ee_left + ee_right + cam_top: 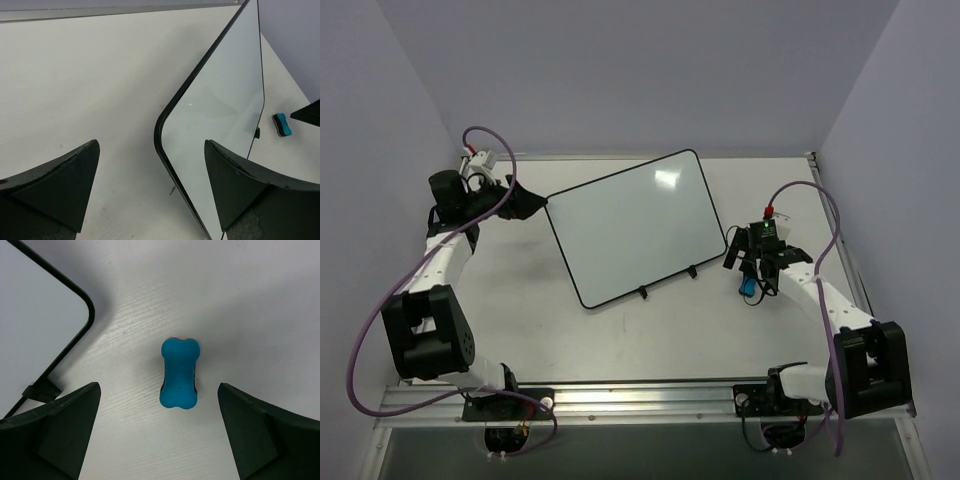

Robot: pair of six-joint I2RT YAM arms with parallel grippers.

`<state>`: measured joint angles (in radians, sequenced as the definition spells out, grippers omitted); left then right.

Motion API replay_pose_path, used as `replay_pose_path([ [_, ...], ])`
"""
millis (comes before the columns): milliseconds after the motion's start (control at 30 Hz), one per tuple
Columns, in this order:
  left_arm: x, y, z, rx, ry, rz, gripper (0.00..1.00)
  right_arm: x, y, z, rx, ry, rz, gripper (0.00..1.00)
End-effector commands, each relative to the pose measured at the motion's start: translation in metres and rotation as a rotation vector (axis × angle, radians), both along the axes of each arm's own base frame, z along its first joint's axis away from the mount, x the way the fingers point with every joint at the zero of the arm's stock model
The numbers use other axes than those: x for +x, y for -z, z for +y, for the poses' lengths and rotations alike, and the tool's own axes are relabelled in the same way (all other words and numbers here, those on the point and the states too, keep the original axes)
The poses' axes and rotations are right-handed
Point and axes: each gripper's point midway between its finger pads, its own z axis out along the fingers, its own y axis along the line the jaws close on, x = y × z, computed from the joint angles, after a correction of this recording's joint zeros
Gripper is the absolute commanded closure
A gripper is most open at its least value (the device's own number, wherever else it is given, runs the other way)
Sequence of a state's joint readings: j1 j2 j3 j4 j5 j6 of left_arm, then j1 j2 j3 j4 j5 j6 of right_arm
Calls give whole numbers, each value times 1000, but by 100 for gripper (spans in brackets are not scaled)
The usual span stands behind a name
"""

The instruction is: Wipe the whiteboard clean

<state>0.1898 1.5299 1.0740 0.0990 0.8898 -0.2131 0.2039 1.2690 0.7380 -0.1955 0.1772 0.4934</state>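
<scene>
Noted right hand open, empty, directly above blue eraser, its long axis square to the finger line; whiteboard just left, left hand open too.

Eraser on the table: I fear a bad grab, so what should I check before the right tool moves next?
1. Right tool open: ok, jaws wide, holding nothing.
2. Eraser between the jaws: ok, lying on the table, touching neither finger.
3. Eraser clear of the whiteboard: ok, a gap separates it from the board's corner.
4. Left tool open: ok, empty, facing another corner of the board.
5. Marks on the whiteboard: cannot tell for sure; none visible, but glare covers a patch.
</scene>
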Motion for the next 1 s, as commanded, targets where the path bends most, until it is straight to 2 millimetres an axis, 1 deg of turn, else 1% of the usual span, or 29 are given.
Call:
replay_pose_path([
  [0, 1, -45, 23, 113, -148, -102, 6, -2, -27, -5, -59, 18, -83, 0],
  [33, -4, -57, 29, 141, -212, -107, 6, -1, -41, 2, -60, -6, -132, 0],
  [67, -4, -55, 42, 199, -321, -73, 6, 1, -55, -2, -90, 13, -177, 0],
  [100, -6, -65, 54, 252, -426, -73, 6, -1, -64, -1, -102, 11, -192, 0],
  [133, -16, -82, 64, 302, -536, -81, 6, -3, -82, 4, -99, -3, -245, 0],
  [167, -31, -74, 57, 359, -574, -12, 6, -3, -94, 4, -102, -4, -274, 0],
  [200, -47, -96, 80, 398, -736, -24, 6, -4, -118, 4, -93, 2, -324, 0],
  [233, -63, -92, 82, 424, -761, 18, 6, -4, -130, 3, -96, -3, -344, 0],
  [267, -75, -96, 78, 432, -770, 19, 6, -5, -142, 3, -95, -10, -368, 0],
  [300, -96, -112, 85, 411, -843, -2, 6, -8, -164, -1, -98, -1, -406, 0],
  [333, -111, -110, 87, 419, -850, 17, 6, -10, -174, -5, -117, -2, -417, 0],
  [367, -122, -114, 89, 414, -862, 4, 6, -12, -185, -8, -127, 3, -433, 0],
  [400, -143, -128, 91, 395, -874, -43, 6, -19, -192, -14, -152, 9, -429, 0],
  [433, -157, -126, 96, 412, -893, -32, 6, -20, -213, -22, -179, 28, -466, 0],
  [467, -168, -129, 97, 421, -896, -42, 6, -24, -222, -28, -219, 24, -471, 0],
  [500, -185, -138, 99, 429, -891, -80, 6, -32, -230, -36, -248, 39, -475, 0],
  [533, -195, -135, 98, 457, -870, -76, 6, -38, -248, -48, -282, 86, -508, 0],
  [567, -203, -138, 97, 468, -870, -90, 6, -44, -256, -55, -328, 76, -508, 0],
  [600, -215, -143, 97, 465, -870, -115, 6, -53, -266, -61, -343, 79, -532, 0],
  [633, -223, -140, 96, 480, -855, -104, 6, -59, -280, -66, -356, 83, -556, 0],
  [667, -231, -143, 99, 480, -867, -112, 6, -65, -288, -70, -368, 86, -571, 0],
  [700, -242, -147, 100, 466, -874, -133, 6, -76, -295, -75, -387, 72, -577, 0],
  [733, -250, -145, 101, 469, -871, -127, 6, -81, -301, -77, -385, 68, -587, 0],
  [767, -255, -145, 100, 461, -861, -134, 6, -91, -310, -80, -378, 70, -597, 0],
  [800, -266, -146, 99, 445, -853, -155, 6, -98, -314, -81, -370, 66, -609, 0],
  [867, -274, -140, 97, 456, -822, -152, 6, -108, -314, -82, -361, 49, -604, 0],
  [933, -276, -123, 99, 479, -827, -117, 6, -117, -314, -86, -350, 56, -627, 0],
  [967, -276, -122, 100, 485, -830, -113, 6, -119, -312, -87, -350, 60, -633, 0],
])
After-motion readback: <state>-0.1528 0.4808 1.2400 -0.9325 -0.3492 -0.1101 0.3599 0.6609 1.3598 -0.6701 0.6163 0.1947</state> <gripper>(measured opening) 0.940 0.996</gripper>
